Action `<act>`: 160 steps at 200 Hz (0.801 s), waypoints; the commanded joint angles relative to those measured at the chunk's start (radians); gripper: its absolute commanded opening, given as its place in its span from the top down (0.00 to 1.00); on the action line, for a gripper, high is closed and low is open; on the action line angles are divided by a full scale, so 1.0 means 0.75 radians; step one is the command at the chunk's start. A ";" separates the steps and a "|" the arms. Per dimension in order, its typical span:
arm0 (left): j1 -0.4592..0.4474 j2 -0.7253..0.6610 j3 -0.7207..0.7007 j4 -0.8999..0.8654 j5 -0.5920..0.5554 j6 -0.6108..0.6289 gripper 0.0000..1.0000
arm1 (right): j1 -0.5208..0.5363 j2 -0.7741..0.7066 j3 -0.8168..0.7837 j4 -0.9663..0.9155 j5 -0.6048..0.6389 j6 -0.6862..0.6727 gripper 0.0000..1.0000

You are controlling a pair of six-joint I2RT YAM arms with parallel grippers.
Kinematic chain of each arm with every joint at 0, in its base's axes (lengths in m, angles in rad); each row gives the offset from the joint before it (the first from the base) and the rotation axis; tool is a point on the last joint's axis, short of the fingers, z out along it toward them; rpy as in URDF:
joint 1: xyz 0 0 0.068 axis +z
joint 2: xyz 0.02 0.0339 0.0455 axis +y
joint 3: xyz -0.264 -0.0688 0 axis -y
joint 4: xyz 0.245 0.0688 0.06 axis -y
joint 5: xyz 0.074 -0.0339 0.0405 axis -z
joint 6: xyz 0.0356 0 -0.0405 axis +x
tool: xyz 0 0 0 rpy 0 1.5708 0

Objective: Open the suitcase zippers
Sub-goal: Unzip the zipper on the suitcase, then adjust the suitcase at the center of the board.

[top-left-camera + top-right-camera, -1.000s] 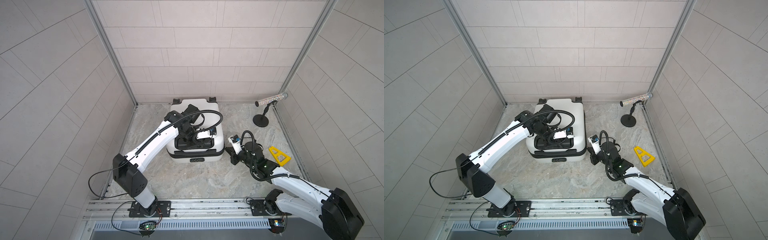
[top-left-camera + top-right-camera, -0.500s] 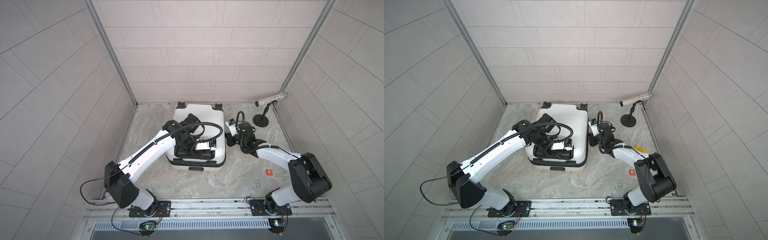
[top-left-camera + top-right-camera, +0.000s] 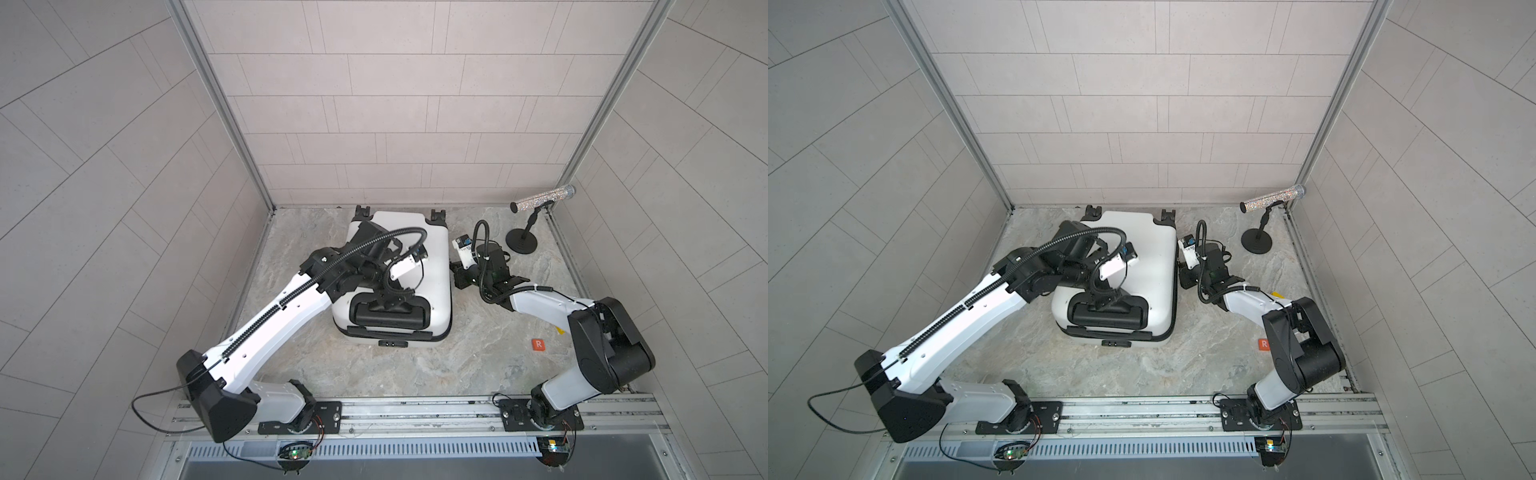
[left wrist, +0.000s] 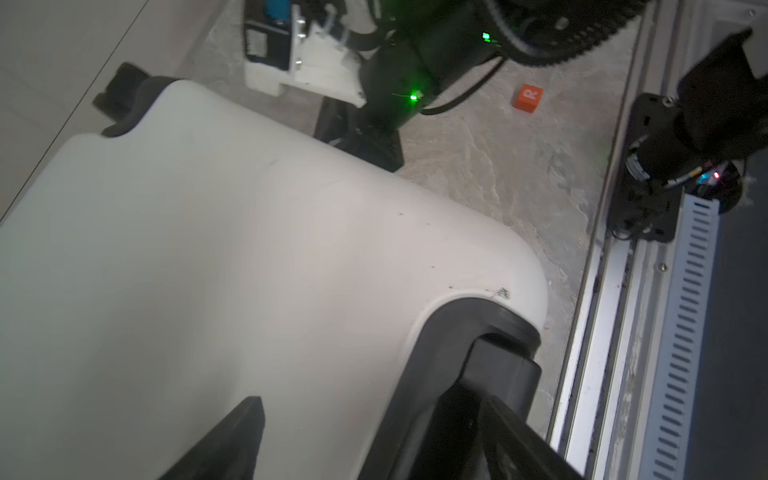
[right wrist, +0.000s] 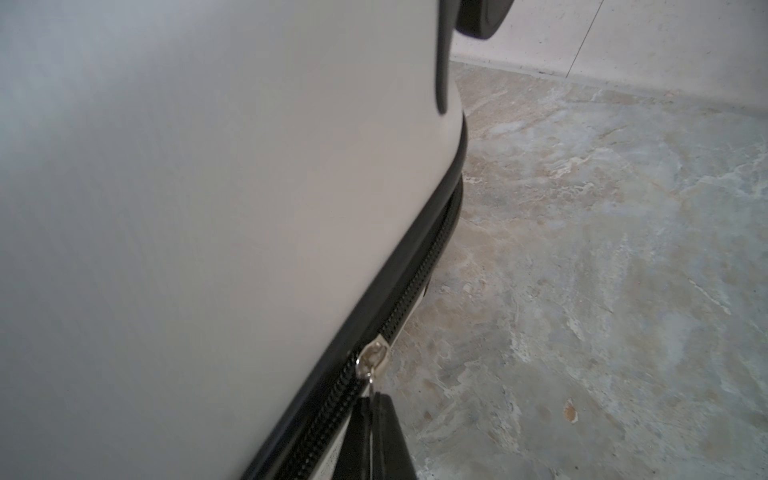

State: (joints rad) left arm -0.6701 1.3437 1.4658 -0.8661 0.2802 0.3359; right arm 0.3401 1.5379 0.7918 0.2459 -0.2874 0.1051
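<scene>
Two hands: left (image 3: 390,306) spread, right (image 5: 372,411) pinching zipper pull (image 5: 372,360).

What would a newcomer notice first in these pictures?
A white suitcase lies flat mid-floor, with the left gripper open over its black handle. At its side seam the right gripper pinches the silver zipper pull. A glittery tube on a stand sits in the far right corner.

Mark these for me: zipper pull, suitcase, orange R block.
zipper pull (image 5: 372,360): right wrist view, on its silver slider body.
suitcase (image 3: 435,251): a top view, on the bare white top shell.
orange block (image 3: 538,344): a top view, on its lettered face.
</scene>
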 commanded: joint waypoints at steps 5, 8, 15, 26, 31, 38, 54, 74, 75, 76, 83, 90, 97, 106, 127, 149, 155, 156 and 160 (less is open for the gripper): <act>0.198 0.060 0.138 -0.064 -0.201 -0.463 0.10 | 0.033 -0.073 0.006 0.067 -0.045 -0.013 1.00; 0.232 0.070 0.152 -0.080 -0.197 -0.504 0.11 | 0.035 -0.073 0.006 0.067 -0.047 -0.014 1.00; 0.306 0.101 0.174 -0.117 -0.194 -0.599 0.11 | 0.041 -0.073 0.006 0.067 -0.048 -0.017 1.00; 0.414 0.152 0.206 -0.178 -0.198 -0.736 0.12 | 0.049 -0.075 0.008 0.067 -0.051 -0.019 1.00; 0.458 0.174 0.211 -0.195 -0.168 -0.769 0.13 | 0.053 -0.075 0.008 0.070 -0.049 -0.019 1.00; 0.505 0.201 0.210 -0.206 -0.102 -0.783 0.14 | 0.059 -0.077 0.005 0.075 -0.045 -0.022 1.00; 0.570 0.249 0.205 -0.202 -0.014 -0.806 0.14 | 0.071 -0.077 0.002 0.081 -0.045 -0.021 1.00; 0.619 0.278 0.201 -0.142 -0.002 -0.875 0.14 | 0.081 -0.081 -0.002 0.076 -0.048 -0.026 1.00; 0.622 0.279 0.200 -0.137 -0.001 -0.879 0.14 | 0.082 -0.082 -0.002 0.076 -0.048 -0.026 1.00; 0.623 0.280 0.199 -0.131 0.001 -0.882 0.14 | 0.081 -0.082 -0.003 0.076 -0.048 -0.026 1.00; 0.636 0.288 0.191 -0.097 0.014 -0.904 0.14 | 0.085 -0.085 -0.004 0.073 -0.047 -0.027 1.00; 0.647 0.303 0.189 -0.074 0.025 -0.921 0.13 | 0.088 -0.087 -0.007 0.073 -0.043 -0.024 1.00; 0.653 0.323 0.193 -0.067 0.034 -0.926 0.13 | 0.091 -0.089 -0.013 0.077 -0.042 -0.022 1.00; 0.656 0.357 0.207 -0.065 0.052 -0.920 0.14 | 0.097 -0.095 -0.017 0.077 -0.035 -0.019 1.00; 0.656 0.417 0.228 -0.053 0.112 -0.911 0.17 | 0.113 -0.108 -0.034 0.085 -0.014 -0.008 1.00; 0.654 0.466 0.233 -0.013 0.166 -0.920 0.20 | 0.133 -0.126 -0.055 0.095 0.015 0.008 1.00; 0.652 0.483 0.241 -0.011 0.168 -0.916 0.20 | 0.141 -0.131 -0.061 0.099 0.024 0.014 1.00; 0.651 0.485 0.244 -0.010 0.168 -0.916 0.20 | 0.141 -0.131 -0.062 0.101 0.027 0.015 1.00; 0.649 0.495 0.251 -0.009 0.168 -0.912 0.20 | 0.147 -0.136 -0.066 0.103 0.034 0.018 1.00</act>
State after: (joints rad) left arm -0.1802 1.6775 1.6203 -0.9009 0.3599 -0.3397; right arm 0.3992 1.4952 0.7513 0.2512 -0.2073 0.1066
